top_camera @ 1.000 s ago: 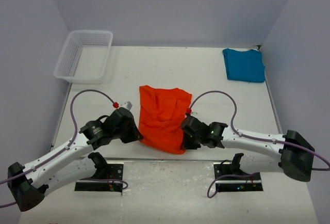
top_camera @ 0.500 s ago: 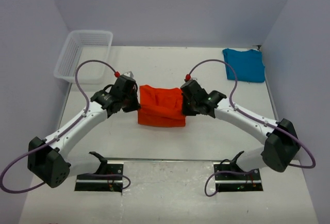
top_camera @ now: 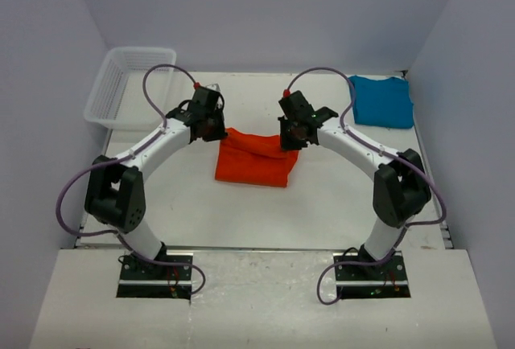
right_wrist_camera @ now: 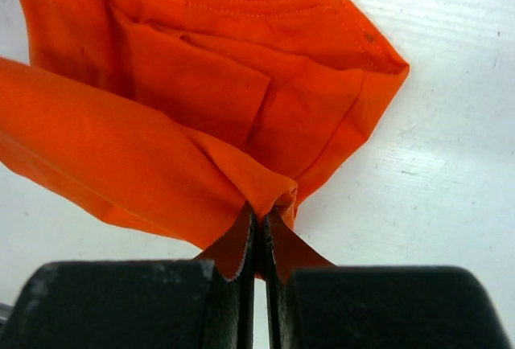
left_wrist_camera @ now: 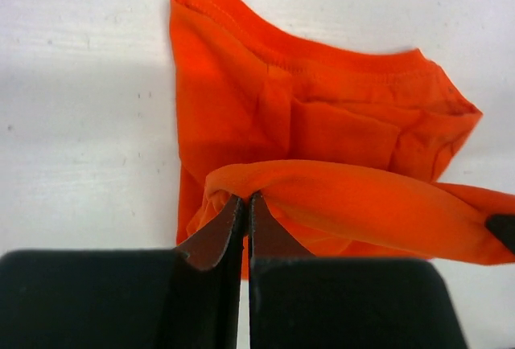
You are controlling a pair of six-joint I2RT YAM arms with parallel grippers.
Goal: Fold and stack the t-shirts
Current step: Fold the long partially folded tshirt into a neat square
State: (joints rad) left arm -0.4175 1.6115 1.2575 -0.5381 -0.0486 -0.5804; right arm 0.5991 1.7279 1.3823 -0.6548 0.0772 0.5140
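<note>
The orange-red t-shirt [top_camera: 253, 160] lies mid-table, doubled over so its near part is drawn back over the far part. My left gripper [top_camera: 219, 131] is shut on its far left corner, and in the left wrist view the cloth [left_wrist_camera: 322, 124] bunches at the left gripper [left_wrist_camera: 246, 198]. My right gripper [top_camera: 288, 141] is shut on the far right corner; the right wrist view shows the shirt [right_wrist_camera: 201, 84] pinched in the right gripper [right_wrist_camera: 261, 214]. The teal-blue t-shirt [top_camera: 381, 100] lies folded at the back right, away from both arms.
A white mesh basket [top_camera: 133, 85] stands at the back left, on the table. The white table [top_camera: 241, 212] ends at grey walls behind and on both sides. Both arms arch inward from their bases at the near edge.
Both grippers have carried the shirt's near edge away from me, from the table's front to past its middle. The shirt has gone from spread long to folded over on itself.
</note>
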